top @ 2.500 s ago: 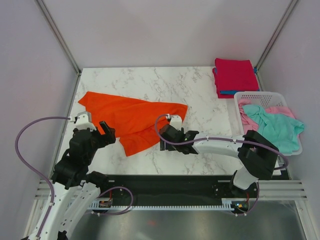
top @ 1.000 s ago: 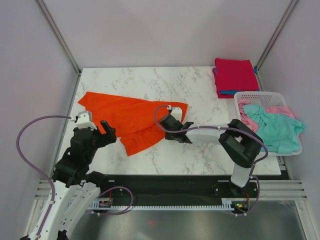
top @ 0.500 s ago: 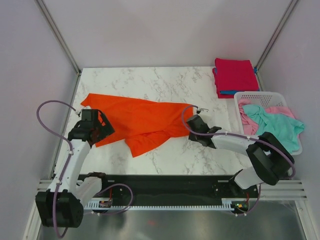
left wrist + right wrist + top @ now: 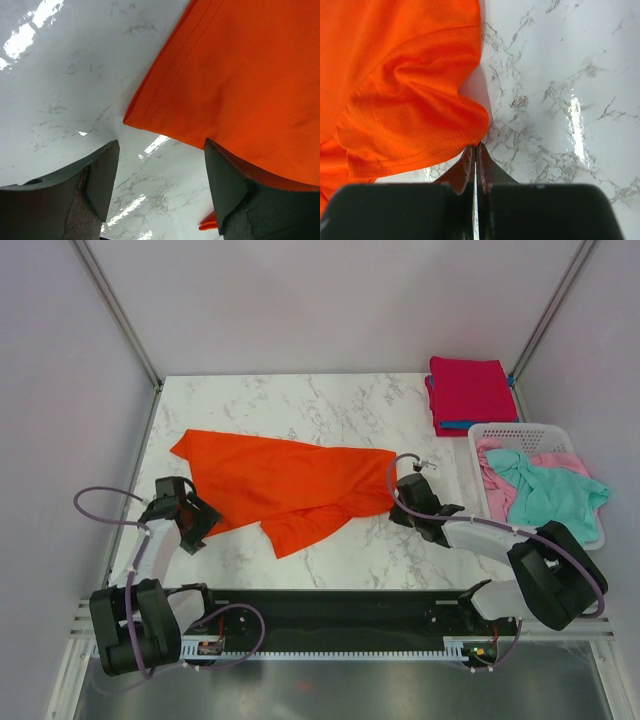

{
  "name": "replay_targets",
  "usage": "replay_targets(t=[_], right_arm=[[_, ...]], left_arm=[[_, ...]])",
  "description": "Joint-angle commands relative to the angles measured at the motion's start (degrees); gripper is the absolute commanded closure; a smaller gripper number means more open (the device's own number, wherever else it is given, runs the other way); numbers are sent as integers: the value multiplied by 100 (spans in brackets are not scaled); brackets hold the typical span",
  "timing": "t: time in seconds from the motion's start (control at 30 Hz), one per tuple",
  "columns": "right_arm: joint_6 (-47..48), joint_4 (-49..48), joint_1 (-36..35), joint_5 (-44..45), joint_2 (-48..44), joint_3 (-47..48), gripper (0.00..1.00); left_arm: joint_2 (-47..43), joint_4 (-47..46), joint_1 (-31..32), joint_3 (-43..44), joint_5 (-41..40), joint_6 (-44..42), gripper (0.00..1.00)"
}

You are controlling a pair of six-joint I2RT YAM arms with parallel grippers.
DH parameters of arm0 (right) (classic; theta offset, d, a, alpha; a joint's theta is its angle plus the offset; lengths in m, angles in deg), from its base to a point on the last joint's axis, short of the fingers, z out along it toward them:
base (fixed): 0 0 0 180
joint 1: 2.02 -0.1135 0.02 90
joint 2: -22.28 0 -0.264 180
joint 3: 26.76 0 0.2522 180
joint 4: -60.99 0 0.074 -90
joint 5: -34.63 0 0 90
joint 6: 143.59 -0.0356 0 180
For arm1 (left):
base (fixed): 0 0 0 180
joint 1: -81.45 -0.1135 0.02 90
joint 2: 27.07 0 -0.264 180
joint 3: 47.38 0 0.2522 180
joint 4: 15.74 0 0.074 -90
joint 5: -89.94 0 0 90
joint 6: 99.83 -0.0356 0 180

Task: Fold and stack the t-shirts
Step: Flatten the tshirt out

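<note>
Progress check, top view: one folded magenta t-shirt (image 4: 468,388) sits on a blue t-shirt (image 4: 455,425), of which only a sliver shows, at the table's 1 o'clock corner; you can count that stack as done.

The white slotted plastic basket (image 4: 520,428) at 3 o'clock holds a crumpled teal t-shirt (image 4: 550,495) and a pink t-shirt (image 4: 560,460); both are untouched.

The bright orange-red cotton t-shirt (image 4: 285,480) lies opened out on the white marble table (image 4: 300,405), running from 9 o'clock across the centre; part of it is doubled under at 6 o'clock, and no proper fold is made yet.

Left gripper (image 4: 161,145): jaws spread wide and holding nothing; the shirt's hemmed corner lies just beyond the tips at 12 o'clock in the wrist view.

Right gripper (image 4: 476,150): jaws closed to a hairline slit; the bunched sleeve edge meets the tips, so it reads as a pinch on that sleeve.

Judgement: you are at the flattening step of the third shirt; folding it, stacking it, and both basket shirts remain.
</note>
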Motion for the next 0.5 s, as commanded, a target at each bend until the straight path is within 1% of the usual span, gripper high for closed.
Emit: replay_targets(t=[0.0, 0.13, 0.3, 0.47], right_arm=[[45, -410, 81, -316, -54, -126, 100], [133, -533, 133, -570, -28, -161, 100], [160, -551, 168, -667, -10, -170, 100], [169, -603, 186, -720, -46, -231, 100]], left_arm=[[-2, -565, 152, -233, -187, 548, 25], [25, -759, 188, -426, -669, 636, 32], [-229, -865, 179, -602, -1127, 776, 36], [-204, -952, 162, -734, -1295, 891, 38]])
